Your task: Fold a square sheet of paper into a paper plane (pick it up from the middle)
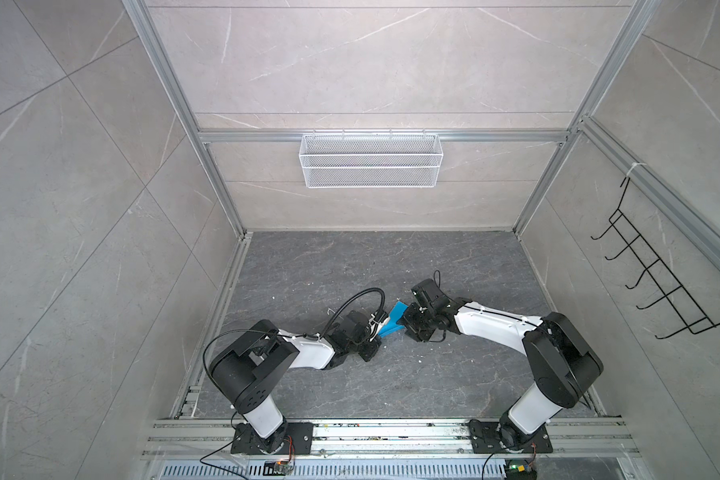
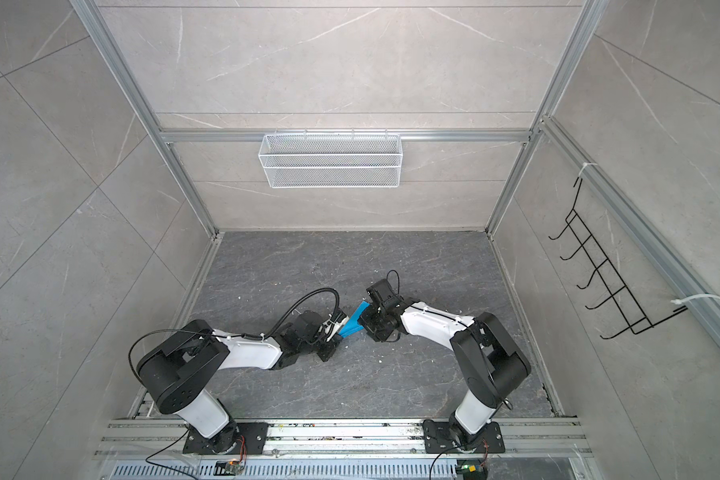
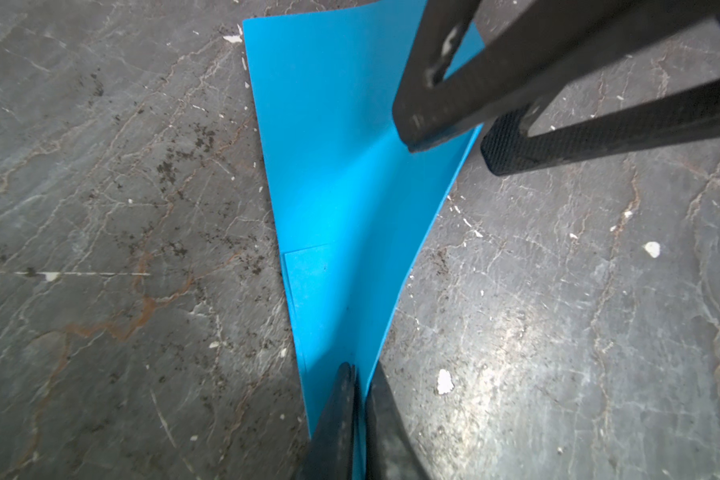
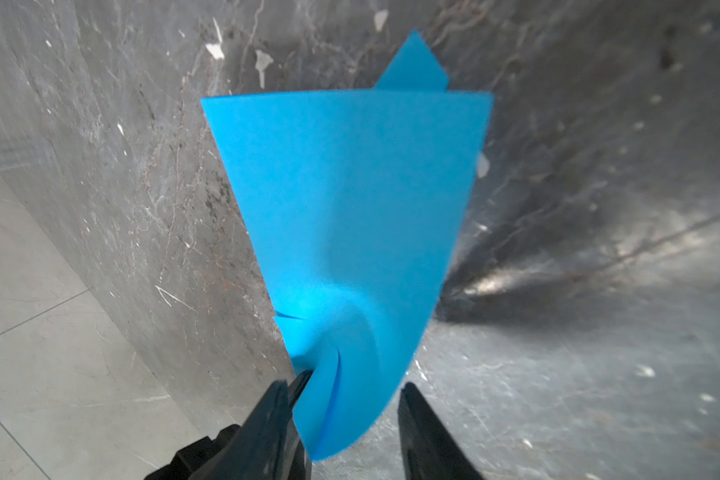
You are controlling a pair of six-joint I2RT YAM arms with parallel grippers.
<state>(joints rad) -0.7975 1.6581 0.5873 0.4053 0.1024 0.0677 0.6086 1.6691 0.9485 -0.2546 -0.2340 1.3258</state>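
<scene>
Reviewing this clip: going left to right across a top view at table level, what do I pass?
left arm → left gripper → blue paper → right gripper → right arm → black wire hook rack on the side wall.

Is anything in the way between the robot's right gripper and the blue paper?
No, nothing visible is in the way. The thin bright blue folded paper sits right between the open jaws of the right gripper, with no other thing between them. The left gripper pinches the paper's other end.
</scene>
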